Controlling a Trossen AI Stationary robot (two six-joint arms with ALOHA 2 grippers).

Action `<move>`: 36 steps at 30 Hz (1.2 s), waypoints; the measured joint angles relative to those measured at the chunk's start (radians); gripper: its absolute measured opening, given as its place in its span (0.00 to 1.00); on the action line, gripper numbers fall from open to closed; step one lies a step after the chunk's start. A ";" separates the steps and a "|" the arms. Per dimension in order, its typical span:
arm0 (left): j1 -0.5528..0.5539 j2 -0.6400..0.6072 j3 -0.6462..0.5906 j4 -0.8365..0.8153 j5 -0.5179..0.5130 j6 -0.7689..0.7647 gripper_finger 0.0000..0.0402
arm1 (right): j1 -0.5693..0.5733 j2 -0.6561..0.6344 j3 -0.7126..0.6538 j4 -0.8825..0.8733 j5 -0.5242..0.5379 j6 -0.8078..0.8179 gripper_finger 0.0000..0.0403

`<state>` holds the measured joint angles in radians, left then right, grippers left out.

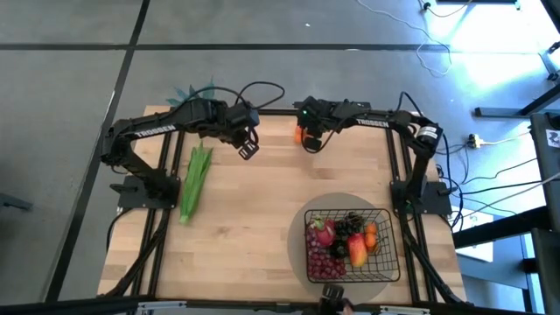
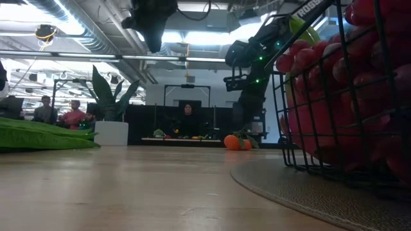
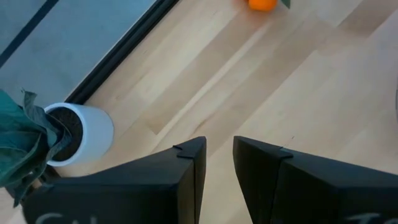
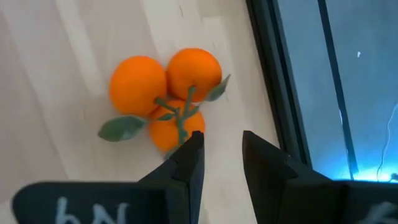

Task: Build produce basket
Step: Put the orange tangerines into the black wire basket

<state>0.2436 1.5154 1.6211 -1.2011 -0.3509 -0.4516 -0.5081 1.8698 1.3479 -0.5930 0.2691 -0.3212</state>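
The tangerines [image 1: 300,135] [image 4: 165,93], three on a leafy stem, lie on the wooden table near its far edge. My right gripper [image 1: 311,143] [image 4: 221,140] hangs just beside and above them, open by a narrow gap. My left gripper [image 1: 248,147] [image 3: 219,149] hovers over bare wood left of the tangerines, open by a narrow gap too. The green leafy stalk [image 1: 196,179] [image 2: 38,135] lies flat on the left side. The black wire basket [image 1: 394,241] [image 2: 340,96] stands on a round grey mat [image 1: 296,236] at the near right, holding a pink dragon fruit [image 1: 324,232], grapes [image 1: 322,261] and a mango [image 1: 359,252].
A spiky plant in a white pot [image 3: 81,134] [image 2: 110,131] stands at the far left corner, close to my left arm. The table's black frame [image 4: 273,81] runs right beside the tangerines. Bare wood lies between the stalk and the basket. People sit in the room beyond.
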 joint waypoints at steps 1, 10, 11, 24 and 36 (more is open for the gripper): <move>0.002 0.000 0.000 0.000 0.000 0.012 0.17 | -0.005 0.001 0.000 -0.001 0.000 0.002 0.24; 0.002 0.000 0.000 0.000 0.001 0.041 0.17 | -0.033 0.001 0.000 -0.001 -0.022 0.002 0.24; 0.003 0.000 0.000 0.000 0.000 0.042 0.17 | -0.037 0.001 0.000 0.000 -0.039 0.002 0.24; 0.012 0.000 0.000 0.001 0.001 0.044 0.17 | -0.069 0.016 0.000 0.000 -0.107 0.002 0.22; 0.012 0.000 0.000 0.001 0.000 0.044 0.17 | -0.071 0.016 0.000 0.013 -0.178 0.002 0.00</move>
<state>0.2554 1.5158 1.6211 -1.2003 -0.3504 -0.4072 -0.5789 1.8857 1.3483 -0.5805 0.0912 -0.3190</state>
